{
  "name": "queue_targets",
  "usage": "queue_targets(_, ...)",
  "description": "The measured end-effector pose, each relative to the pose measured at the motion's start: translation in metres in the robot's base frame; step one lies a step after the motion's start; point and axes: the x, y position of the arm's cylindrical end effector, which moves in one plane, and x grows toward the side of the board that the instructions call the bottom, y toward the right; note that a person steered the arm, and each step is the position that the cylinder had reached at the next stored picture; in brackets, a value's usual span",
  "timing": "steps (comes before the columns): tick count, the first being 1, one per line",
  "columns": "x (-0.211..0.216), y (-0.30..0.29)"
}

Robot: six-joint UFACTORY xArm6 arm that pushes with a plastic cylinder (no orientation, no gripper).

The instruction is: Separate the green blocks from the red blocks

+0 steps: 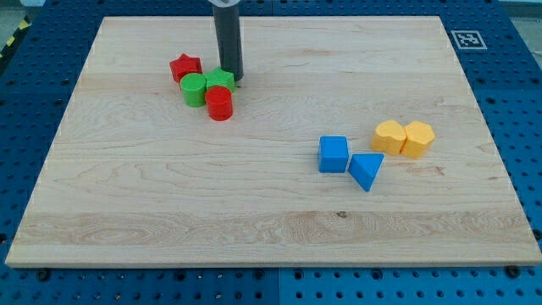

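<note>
Four blocks cluster at the view's upper left on the wooden board (169,195). A red star block (185,67) is leftmost. A green cylinder (194,89) sits just below and right of it. A second green block (219,80), whose shape I cannot make out, touches the cylinder's right side. A red cylinder (219,103) sits right below that green block, touching both greens. My tip (231,79) is down at the board, against the right edge of the second green block.
A blue cube (334,154) and a blue triangular block (367,170) lie right of centre. Two yellow blocks (389,136) (417,139) touch each other further right. A fiducial marker (465,39) is at the board's top right corner.
</note>
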Motion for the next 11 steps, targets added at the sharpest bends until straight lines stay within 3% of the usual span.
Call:
queue_targets(3,0.012,0.029)
queue_targets(7,0.016,-0.053)
queue_targets(10,0.024,-0.055)
queue_targets(11,0.052,-0.055)
